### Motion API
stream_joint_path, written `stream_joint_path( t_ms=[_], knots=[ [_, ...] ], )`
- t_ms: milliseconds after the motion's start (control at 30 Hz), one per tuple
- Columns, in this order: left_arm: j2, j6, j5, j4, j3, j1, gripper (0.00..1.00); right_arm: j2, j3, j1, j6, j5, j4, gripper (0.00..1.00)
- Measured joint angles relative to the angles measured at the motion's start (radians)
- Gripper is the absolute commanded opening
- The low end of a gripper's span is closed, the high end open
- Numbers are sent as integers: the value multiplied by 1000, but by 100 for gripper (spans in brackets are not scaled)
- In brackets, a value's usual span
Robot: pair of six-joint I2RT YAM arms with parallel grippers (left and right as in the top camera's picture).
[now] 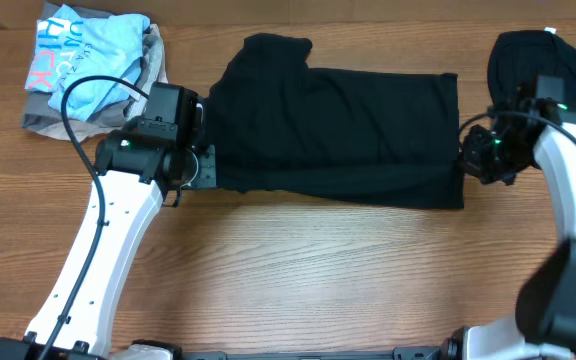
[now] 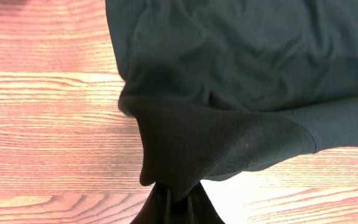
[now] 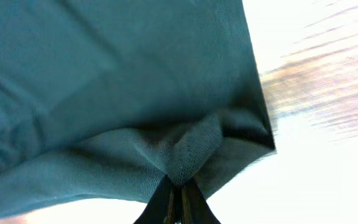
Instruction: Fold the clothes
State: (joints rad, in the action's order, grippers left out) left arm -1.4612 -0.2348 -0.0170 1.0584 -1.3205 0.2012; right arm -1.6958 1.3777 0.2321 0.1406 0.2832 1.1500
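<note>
A black garment (image 1: 333, 135) lies folded into a long band across the middle of the wooden table, one sleeve sticking out at its upper left. My left gripper (image 1: 206, 165) is shut on its left edge; the left wrist view shows the black fabric (image 2: 216, 93) pinched between the fingers (image 2: 178, 198). My right gripper (image 1: 465, 158) is shut on its right edge; the right wrist view shows the cloth (image 3: 117, 81) bunched into the closed fingers (image 3: 180, 196). A second black garment (image 1: 553, 60) lies heaped at the far right.
A pile of light blue and grey clothes (image 1: 93, 65) lies at the table's upper left, behind the left arm. Bare wood (image 1: 318, 270) stretches along the front of the table.
</note>
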Motion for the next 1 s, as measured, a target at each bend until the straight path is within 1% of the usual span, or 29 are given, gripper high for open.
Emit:
stream_joint_path(
  t_ms=[100,233,467,633,800,1000],
  knots=[
    [4,0,-2,8,-11,0,4,119,0,0,-3,-10,60,4],
    [4,0,-3,26,-11,0,4,217,0,0,-3,-18,127,4],
    [33,0,-3,77,-11,0,4,322,0,0,22,-51,210,4],
    [114,0,-3,122,-12,0,4,380,0,0,32,-86,286,4],
    [163,0,-3,171,-14,0,4,402,0,0,40,-129,335,4],
    [172,-1,-18,159,-14,0,4,402,0,0,42,-156,319,4]
  ],
)
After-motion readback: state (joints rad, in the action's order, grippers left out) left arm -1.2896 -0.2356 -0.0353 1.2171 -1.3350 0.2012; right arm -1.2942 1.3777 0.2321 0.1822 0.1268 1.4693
